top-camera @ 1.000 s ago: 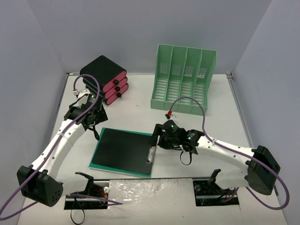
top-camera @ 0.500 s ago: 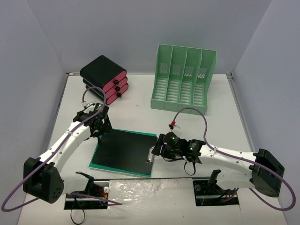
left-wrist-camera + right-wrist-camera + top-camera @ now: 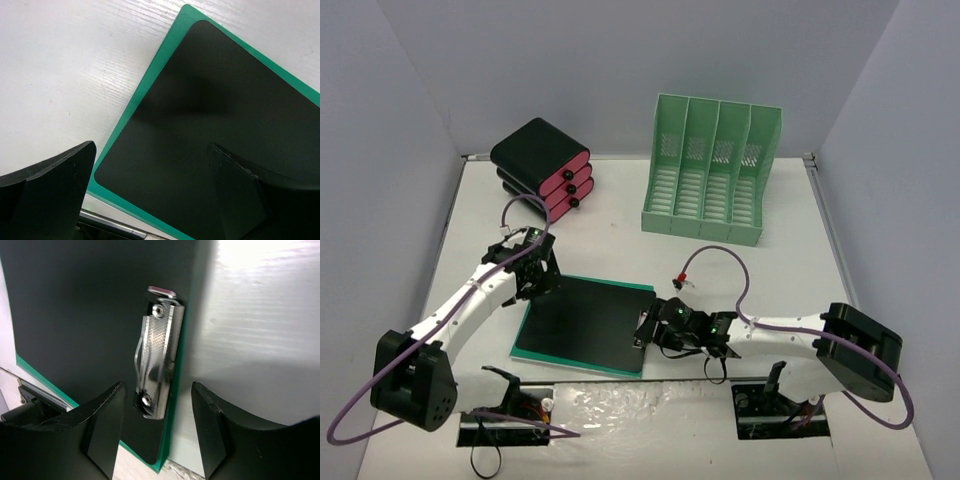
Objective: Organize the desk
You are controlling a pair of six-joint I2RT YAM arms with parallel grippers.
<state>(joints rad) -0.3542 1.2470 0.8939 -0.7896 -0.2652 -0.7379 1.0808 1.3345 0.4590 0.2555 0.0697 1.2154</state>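
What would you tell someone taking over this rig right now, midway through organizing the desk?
Left gripper: open, holding nothing, hovering over the clipboard's far-left corner.
Right gripper: open, fingers astride the metal clip, not yet closed on it.
The clipboard lies flat at the near middle of the desk. The green file rack stands at the far side, right of centre, and the black-and-pink drawer unit at far left.
Done: nothing visibly filed.
Left: grip the clipboard, probably to move it to the rack.
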